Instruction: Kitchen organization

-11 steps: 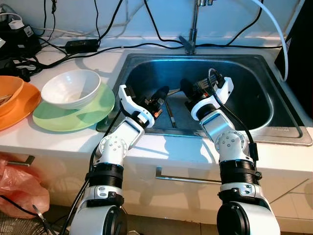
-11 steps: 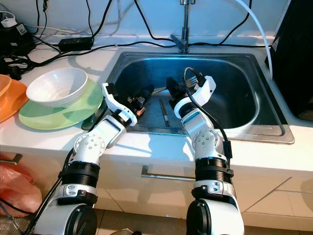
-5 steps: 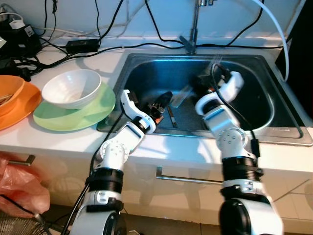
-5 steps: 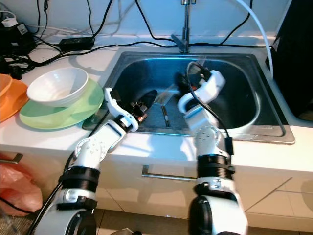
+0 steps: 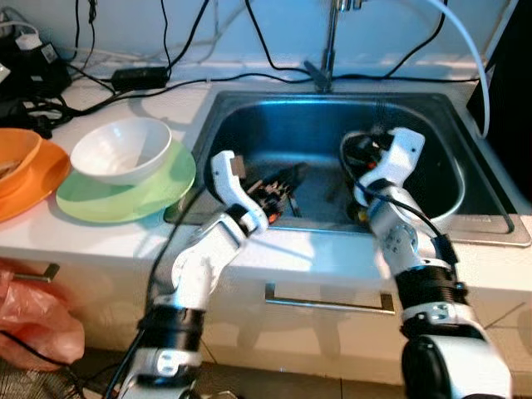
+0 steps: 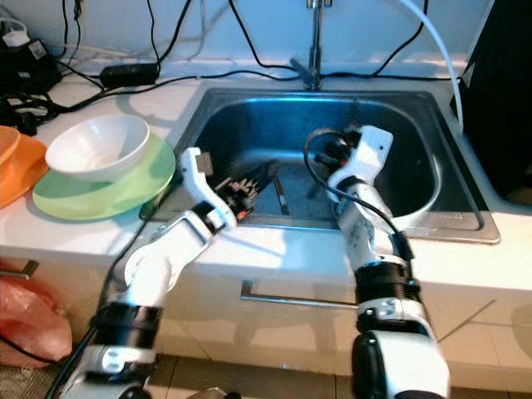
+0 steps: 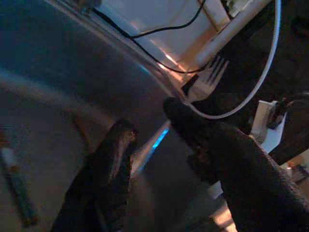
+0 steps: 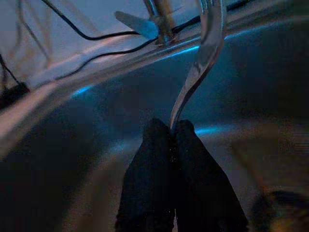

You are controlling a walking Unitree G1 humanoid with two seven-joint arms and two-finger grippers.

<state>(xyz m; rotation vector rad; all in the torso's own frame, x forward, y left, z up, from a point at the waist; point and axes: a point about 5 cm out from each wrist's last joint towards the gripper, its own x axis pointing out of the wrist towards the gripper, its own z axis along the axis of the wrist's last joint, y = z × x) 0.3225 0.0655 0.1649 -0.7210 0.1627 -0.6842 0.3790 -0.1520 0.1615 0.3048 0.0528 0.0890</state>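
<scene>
Two fingers of my right gripper [image 8: 172,133] pinch a fork [image 8: 203,53] by its handle. My left gripper [image 7: 147,121] is apart, above the sink [image 5: 249,125].

A white table [image 5: 100,237] holds a steel sink [image 5: 490,218]. Left of the sink lie a green plate [image 5: 158,193], an orange plate [image 5: 46,187], and black cables [image 5: 133,87] behind them.
</scene>
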